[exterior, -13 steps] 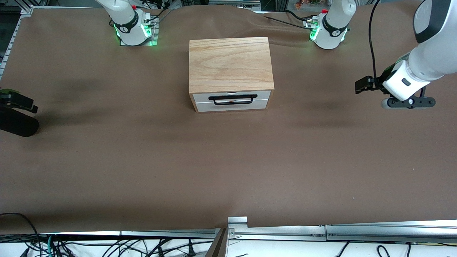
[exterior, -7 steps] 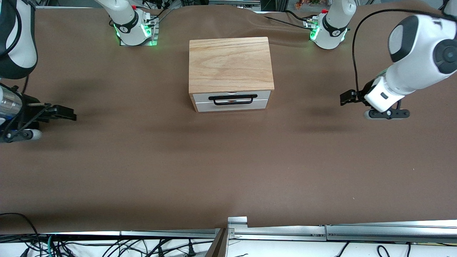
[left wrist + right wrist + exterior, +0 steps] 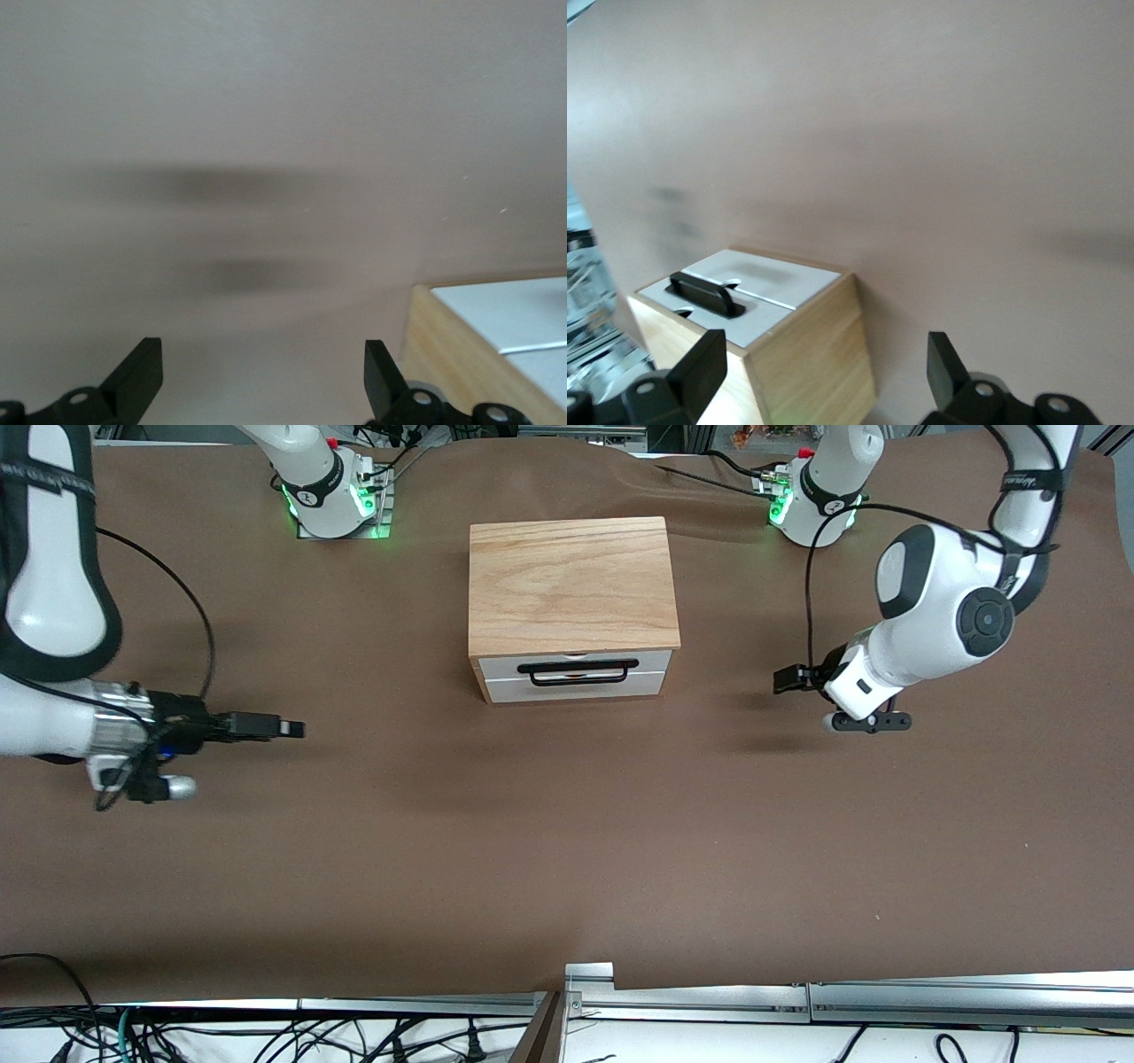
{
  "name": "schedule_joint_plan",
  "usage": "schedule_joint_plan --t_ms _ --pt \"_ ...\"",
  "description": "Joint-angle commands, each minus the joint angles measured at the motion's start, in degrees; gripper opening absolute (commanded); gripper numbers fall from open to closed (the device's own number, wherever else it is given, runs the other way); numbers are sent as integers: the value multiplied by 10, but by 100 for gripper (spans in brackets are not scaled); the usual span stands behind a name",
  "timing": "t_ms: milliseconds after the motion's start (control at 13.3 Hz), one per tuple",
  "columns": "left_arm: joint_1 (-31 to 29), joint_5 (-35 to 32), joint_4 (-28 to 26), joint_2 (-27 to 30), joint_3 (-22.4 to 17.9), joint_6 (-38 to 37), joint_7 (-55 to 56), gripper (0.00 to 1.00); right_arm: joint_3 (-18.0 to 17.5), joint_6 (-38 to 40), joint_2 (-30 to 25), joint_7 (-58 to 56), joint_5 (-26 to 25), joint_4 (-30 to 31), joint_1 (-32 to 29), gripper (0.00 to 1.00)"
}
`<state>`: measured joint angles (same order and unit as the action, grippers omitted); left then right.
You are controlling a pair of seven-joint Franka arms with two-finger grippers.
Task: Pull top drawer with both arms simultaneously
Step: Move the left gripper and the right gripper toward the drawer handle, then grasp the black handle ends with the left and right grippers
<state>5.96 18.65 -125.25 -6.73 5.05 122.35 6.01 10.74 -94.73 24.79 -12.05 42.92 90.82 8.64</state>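
Note:
The light-oak cabinet (image 3: 571,583) stands at the table's middle. Its top drawer (image 3: 654,661) is closed, with a white front and a black wire handle (image 3: 578,666). My left gripper (image 3: 783,681) is open and empty, over the table beside the cabinet toward the left arm's end. My right gripper (image 3: 285,729) is open and empty, over the table toward the right arm's end, farther from the cabinet. The left wrist view shows the open gripper (image 3: 263,381) and a cabinet corner (image 3: 443,341). The right wrist view shows the open gripper (image 3: 824,367), the cabinet (image 3: 811,354) and its handle (image 3: 704,294).
A plain white panel (image 3: 509,688) sits under the top drawer. The brown table cover (image 3: 567,841) is bare around the cabinet. The green-lit arm bases (image 3: 337,500) (image 3: 815,500) stand farther from the front camera than the cabinet. A metal rail (image 3: 797,996) and cables run along the near edge.
Both arms have swung in from the table's ends toward the cabinet and dropped lower. The drawer has not moved.

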Motion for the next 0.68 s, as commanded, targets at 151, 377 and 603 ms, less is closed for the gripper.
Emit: schedule_joint_plan --t_ms 151,377,603 --pt "-12 269 -24 -42 24 37 -183 100 -3 -6 68 -188 191 52 23 100" --pt "-13 441 -23 -72 45 27 -344 100 -5 -3 87 -217 249 72 53 100" --pt "-17 574 -18 -100 50 -30 -444 100 -33 -2 94 -246 297 87 63 100"
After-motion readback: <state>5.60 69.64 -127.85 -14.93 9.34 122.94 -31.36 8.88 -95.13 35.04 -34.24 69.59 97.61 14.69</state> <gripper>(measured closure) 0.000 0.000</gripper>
